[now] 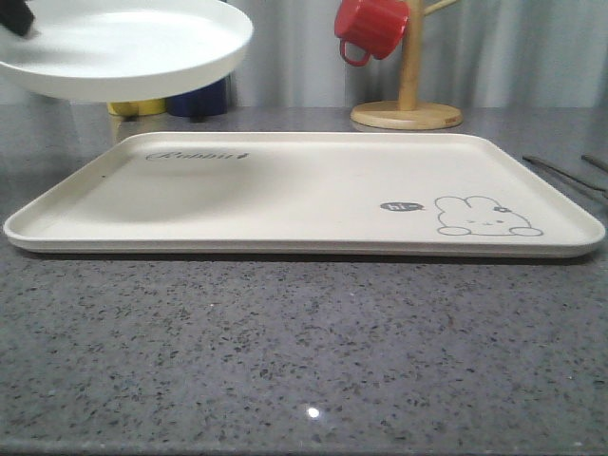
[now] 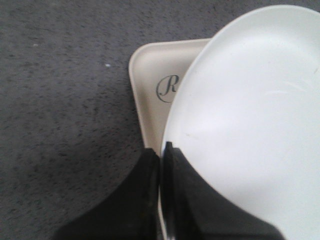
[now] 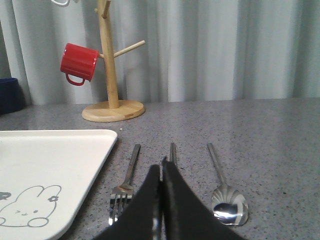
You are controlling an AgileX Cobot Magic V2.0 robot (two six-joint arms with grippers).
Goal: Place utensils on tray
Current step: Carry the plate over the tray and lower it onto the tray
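Plate (image 1: 119, 43) hangs above the tray's (image 1: 285, 204) left corner, your left end effector (image 2: 162, 150) pinching its rim so it clears the lip. Right end effector (image 3: 161, 172), fingers together, sits over the utensil between fork (image 3: 125, 187) and spoon (image 3: 227, 205).

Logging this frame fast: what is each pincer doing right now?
Left pincer: shut on the white plate, held above the tray.
Right pincer: shut, holding nothing visible.

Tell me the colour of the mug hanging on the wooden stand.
Red; the mug shows best in the right wrist view.
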